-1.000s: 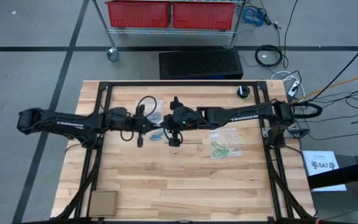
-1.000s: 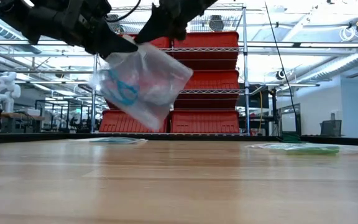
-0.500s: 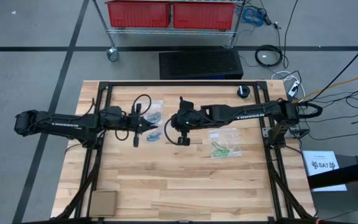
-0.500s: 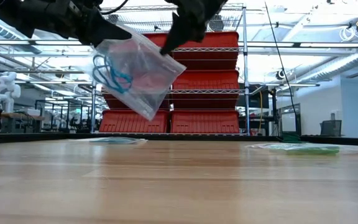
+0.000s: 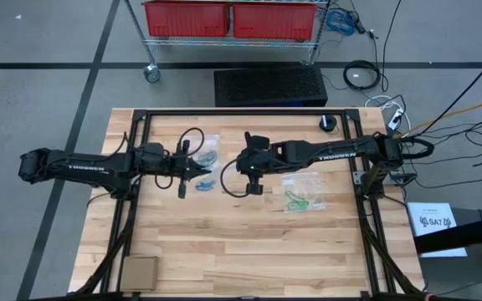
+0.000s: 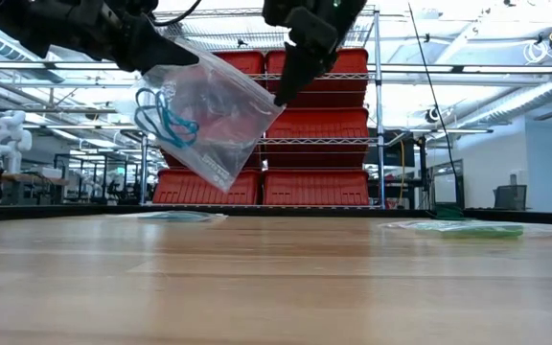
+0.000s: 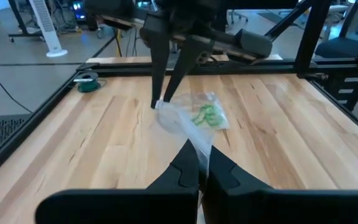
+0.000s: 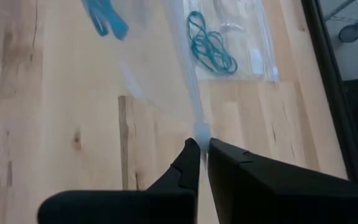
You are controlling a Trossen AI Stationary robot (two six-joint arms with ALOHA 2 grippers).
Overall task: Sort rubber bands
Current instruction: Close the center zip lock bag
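A clear plastic bag [image 6: 220,125] with blue rubber bands [image 6: 161,117] inside hangs above the table between both grippers. My left gripper [image 6: 188,59] is shut on its upper left corner and my right gripper [image 6: 281,96] on its right corner; from above they stand apart at mid-table [image 5: 214,176]. A second bag with teal rubber bands [image 8: 212,47] lies flat on the table toward the far edge [image 5: 207,154]. A third bag with green rubber bands [image 5: 301,197] lies flat to the right. My left gripper pinches the bag's top corner [image 7: 199,149] between its two fingers, coming nearly level from the table's left. The film runs up from it toward the other gripper, clear of the table. My right gripper pinches the opposite corner [image 8: 199,132] between its fingertips, slanting down from the table's right. The bag stretches away from it as a taut strip, lifted clear.
A black metal frame [image 5: 141,125] borders the work area. A small black roll [image 5: 328,124] sits at the far right corner, and a flat cardboard square [image 5: 139,272] at the near left. Bare wood lies toward the near edge.
My right gripper has tipped steeply downward and shifted toward the table's right, drawing the bag's corner out and down. The bag, first hanging between the grippers, now spreads out more and stays clear of the table; the blue bands have gathered at its left side.
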